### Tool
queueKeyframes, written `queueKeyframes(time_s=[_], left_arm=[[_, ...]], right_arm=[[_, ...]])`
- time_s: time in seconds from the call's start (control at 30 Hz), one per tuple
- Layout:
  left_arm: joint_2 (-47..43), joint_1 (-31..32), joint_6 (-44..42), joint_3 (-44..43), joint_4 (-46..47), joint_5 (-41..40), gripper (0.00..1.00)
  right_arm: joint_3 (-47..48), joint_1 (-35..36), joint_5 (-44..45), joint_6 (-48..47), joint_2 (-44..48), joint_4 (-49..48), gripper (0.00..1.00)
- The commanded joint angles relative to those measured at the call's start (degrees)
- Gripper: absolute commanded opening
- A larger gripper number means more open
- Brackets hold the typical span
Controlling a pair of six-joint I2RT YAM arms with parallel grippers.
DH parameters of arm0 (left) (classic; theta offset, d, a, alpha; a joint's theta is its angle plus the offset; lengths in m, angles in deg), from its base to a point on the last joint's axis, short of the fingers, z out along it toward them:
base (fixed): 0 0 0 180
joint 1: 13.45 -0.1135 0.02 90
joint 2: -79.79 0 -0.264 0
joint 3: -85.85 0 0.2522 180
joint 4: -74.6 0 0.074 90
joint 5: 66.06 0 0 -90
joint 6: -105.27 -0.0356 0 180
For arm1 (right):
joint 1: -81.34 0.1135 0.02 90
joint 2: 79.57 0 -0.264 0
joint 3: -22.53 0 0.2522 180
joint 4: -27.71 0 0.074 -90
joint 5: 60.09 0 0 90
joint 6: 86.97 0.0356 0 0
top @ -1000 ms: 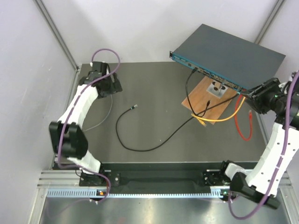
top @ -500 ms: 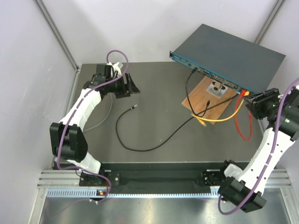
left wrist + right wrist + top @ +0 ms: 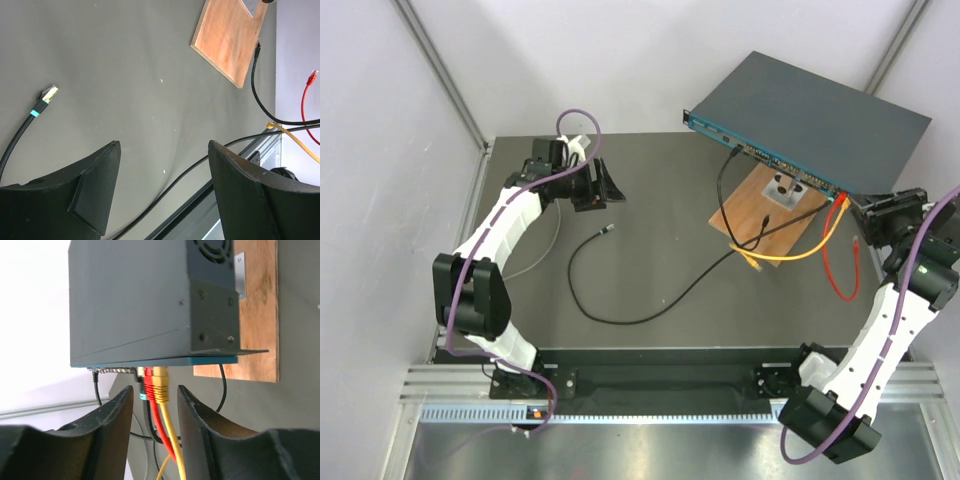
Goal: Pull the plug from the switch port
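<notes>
Dark surface – switch at far corner. Right fingers half-open, straddling yellow plug, gripping nothing; left fingers wide, empty – plug probably stiff, latched; pinch ribbed boot

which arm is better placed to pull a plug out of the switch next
Right. The right gripper is open, fingers straddling the yellow plug and red plug seated in the switch. The left gripper hangs open across the table, by a loose black cable end.

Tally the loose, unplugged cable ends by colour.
Black cable ends: 2
Red cable end: 1
Yellow cable end: 1
Total: 4
</notes>
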Motion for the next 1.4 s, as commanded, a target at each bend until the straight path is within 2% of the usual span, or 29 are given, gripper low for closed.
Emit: queueKeyframes(time_s=[0.0, 0.47, 0.83, 1.37], left_arm=[[-0.26, 0.09, -1.08, -1.81, 3.02, 1.80, 0.75], [-0.44, 0.09, -1.87, -2.25, 2.49, 1.80, 0.75], [-1.40, 0.09, -2.05, -0.94, 2.58, 1.88, 0.73], [-2.28, 0.09, -2.58, 0.03, 2.76, 1.80, 0.73]], right_arm=[[-1.35, -0.79, 0.54, 2.57, 1.39, -4.41, 0.39], [-6.97, -1.05, -0.16, 8.90, 1.48, -12.31, 0.34], [-3.64, -2.19, -2.88, 8.55, 3.24, -8.27, 0.37], [-9.18, -2.54, -2.36, 13.48, 1.84, -15.57, 0.32]])
